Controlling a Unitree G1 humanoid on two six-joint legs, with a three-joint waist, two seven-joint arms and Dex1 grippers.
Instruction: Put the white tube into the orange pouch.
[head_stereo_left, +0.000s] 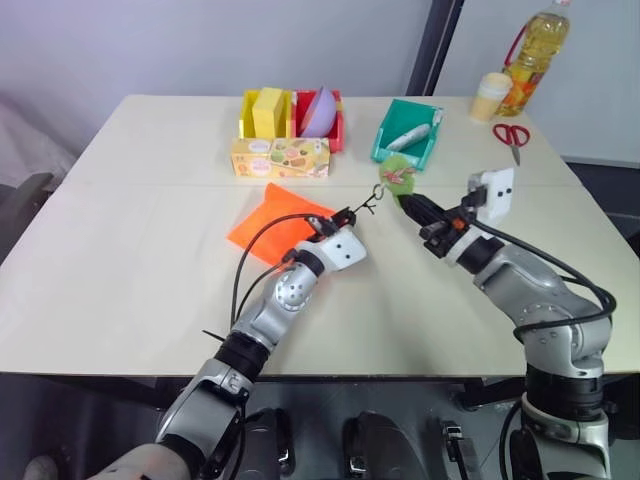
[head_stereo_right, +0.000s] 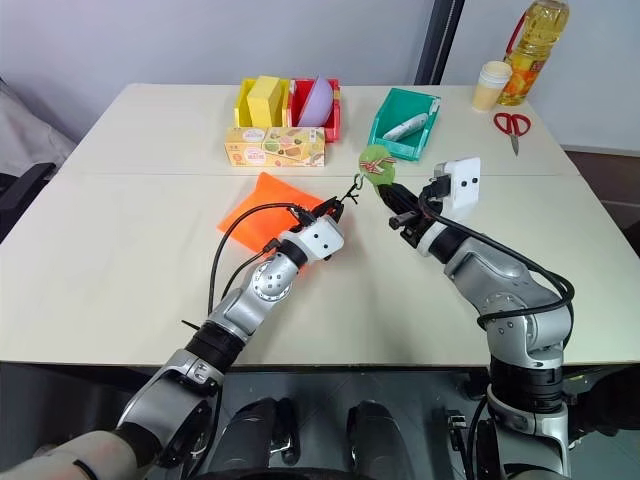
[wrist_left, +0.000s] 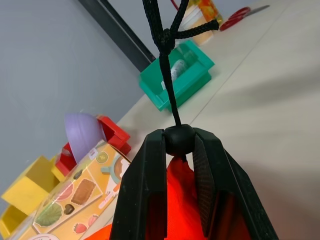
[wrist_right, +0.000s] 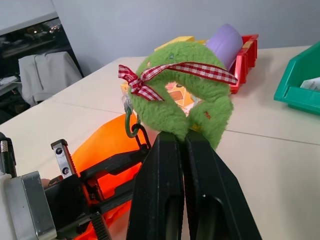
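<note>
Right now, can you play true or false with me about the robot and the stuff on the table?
1. The right end effector pinches the fuzzy green ring tag. True.
2. The white plastic tube is inside the bright orange fabric pouch. False: it lies in the green plastic bin.
3. The left end effector grips a round black cord bead. True.
4. The red-handled scissors lie in the green bin. False: they lie on the table.

1. One orange pouch (head_stereo_left: 272, 222) is counted on the desk (head_stereo_left: 120, 290).
2. Three bins are counted: one yellow bin (head_stereo_left: 262, 113), one red bin (head_stereo_left: 334, 122), one green bin (head_stereo_left: 407, 131).
3. One white tube (head_stereo_left: 412, 136), one purple bowl (head_stereo_left: 320, 110), one snack box (head_stereo_left: 280, 157), one pair of scissors (head_stereo_left: 512, 138), one oil bottle (head_stereo_left: 536, 52) and one cup (head_stereo_left: 490, 97) are counted.
</note>
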